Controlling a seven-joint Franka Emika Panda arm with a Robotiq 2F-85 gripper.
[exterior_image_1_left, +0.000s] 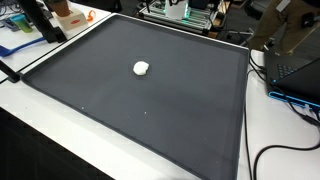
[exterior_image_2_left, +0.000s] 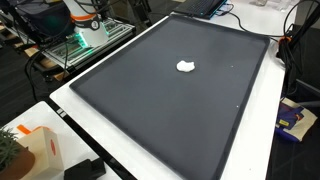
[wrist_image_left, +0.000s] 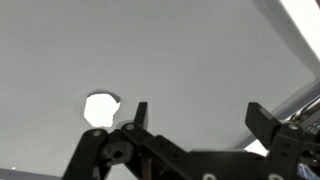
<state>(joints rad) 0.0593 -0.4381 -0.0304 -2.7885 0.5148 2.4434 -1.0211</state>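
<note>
1. We see our gripper (wrist_image_left: 198, 118) clearly only in the wrist view; it comes in from the bottom edge of that picture.
2. Its jaws stand wide apart; we hold nothing and touch nothing.
3. Our two black fingertips (wrist_image_left: 140, 110) point upward in the picture at about the same height; one sits left of the middle, one near the right edge.
4. Below them we see the dark linkage bars (wrist_image_left: 165, 152) and a round pivot joint (wrist_image_left: 115, 152), blurred by closeness.
5. We hang in the air, gripper pointing down; we cannot tell the arm's pose in the exterior views.
</note>
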